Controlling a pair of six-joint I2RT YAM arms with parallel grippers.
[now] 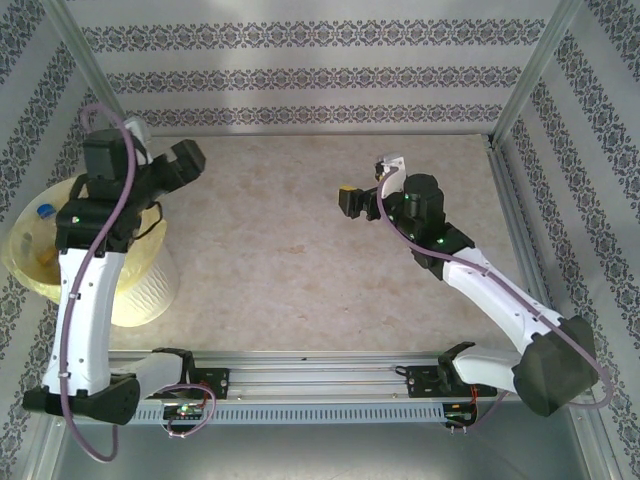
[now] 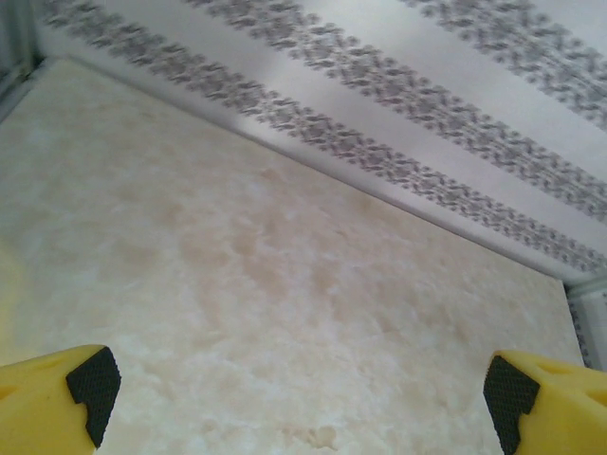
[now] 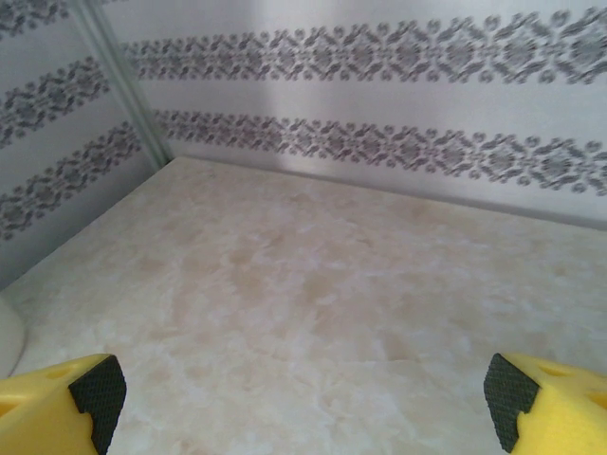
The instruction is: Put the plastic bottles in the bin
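The bin, a wide pale-yellow bucket, stands at the table's left edge, partly under my left arm. Inside it lies a clear plastic bottle with a blue cap; the rest of the bin's inside is hidden by the arm. My left gripper hangs just right of the bin, over the table. In the left wrist view the left gripper is open, yellow fingers wide apart with bare tabletop between them. My right gripper hovers over the middle of the table. The right wrist view shows the right gripper open and holding nothing.
The beige marbled tabletop is walled by patterned panels at the back and both sides, with metal posts at the corners. A metal rail carrying both arm bases runs along the near edge.
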